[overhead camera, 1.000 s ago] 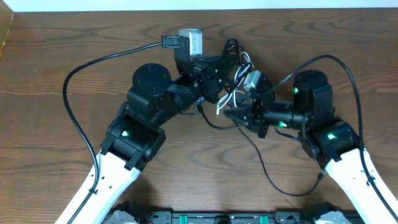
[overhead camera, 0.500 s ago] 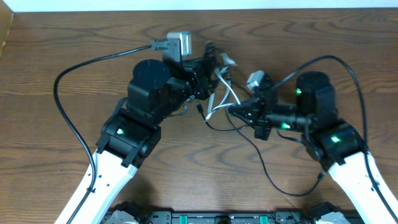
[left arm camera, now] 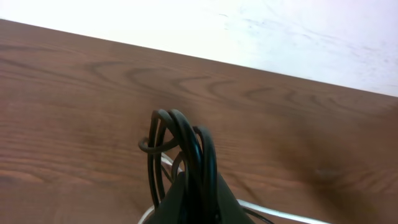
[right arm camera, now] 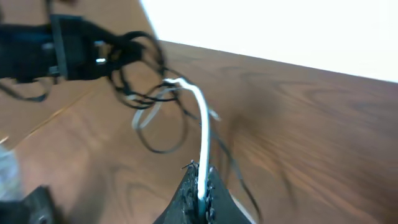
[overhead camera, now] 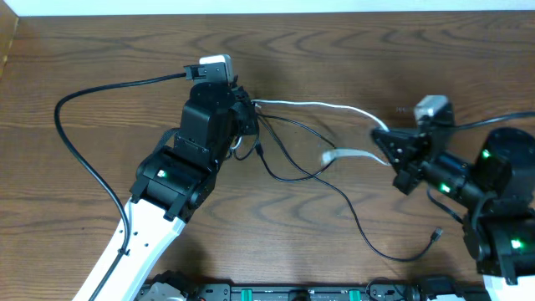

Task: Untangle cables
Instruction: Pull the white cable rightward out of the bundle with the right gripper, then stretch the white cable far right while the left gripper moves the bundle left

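Observation:
My left gripper is shut on a bunch of loops of the black cable, which trails from it across the table to a small plug at the front right. In the left wrist view these loops stand up out of the shut gripper. My right gripper is shut on the white cable, which stretches in an arc from the left gripper's bunch to the right. Its free plug end hangs short of the right gripper. In the right wrist view the white cable runs straight out of that gripper.
A thick black arm cable loops out over the table to the left of the left arm. The right arm's own cable runs at the far right. The table's far edge meets a white wall.
The two grippers have pulled apart. The right one moved right with the white cable, the left one moved left with the black loops, and the white cable has been drawn partly out of the tangle.

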Controlling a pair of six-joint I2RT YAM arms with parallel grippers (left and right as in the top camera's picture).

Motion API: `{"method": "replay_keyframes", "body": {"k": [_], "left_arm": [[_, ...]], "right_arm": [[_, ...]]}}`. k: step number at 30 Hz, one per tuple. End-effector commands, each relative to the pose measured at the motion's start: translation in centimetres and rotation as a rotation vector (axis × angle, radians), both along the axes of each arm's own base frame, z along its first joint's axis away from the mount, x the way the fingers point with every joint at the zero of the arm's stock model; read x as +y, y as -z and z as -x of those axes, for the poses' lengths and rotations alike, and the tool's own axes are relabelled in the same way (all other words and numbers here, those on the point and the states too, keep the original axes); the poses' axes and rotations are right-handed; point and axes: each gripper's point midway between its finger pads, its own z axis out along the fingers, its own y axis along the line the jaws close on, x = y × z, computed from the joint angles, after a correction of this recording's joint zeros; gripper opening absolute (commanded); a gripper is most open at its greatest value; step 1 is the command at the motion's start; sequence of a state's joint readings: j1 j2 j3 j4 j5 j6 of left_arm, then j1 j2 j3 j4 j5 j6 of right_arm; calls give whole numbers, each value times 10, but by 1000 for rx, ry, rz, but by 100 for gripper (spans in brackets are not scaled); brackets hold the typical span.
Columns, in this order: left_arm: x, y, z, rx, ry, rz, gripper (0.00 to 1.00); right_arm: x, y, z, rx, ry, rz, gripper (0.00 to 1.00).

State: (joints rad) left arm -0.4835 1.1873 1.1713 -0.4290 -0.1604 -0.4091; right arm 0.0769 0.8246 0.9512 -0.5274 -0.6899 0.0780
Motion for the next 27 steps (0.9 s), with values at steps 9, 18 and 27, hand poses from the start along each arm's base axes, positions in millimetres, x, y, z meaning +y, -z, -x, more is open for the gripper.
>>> {"method": "replay_keyframes", "body": {"k": [9,18,27], "left_arm": [[40,0,-5,-2,-82,-179,15],[48,3,-5,8,-100,-203,15],[68,2,-6,3,-142,-318,15]], "right_arm": [[-88,24,-13,130,480,47,1],[-130,34,-14,182,673,54,1],[-174,52,-2,266,883,89,1]]}}
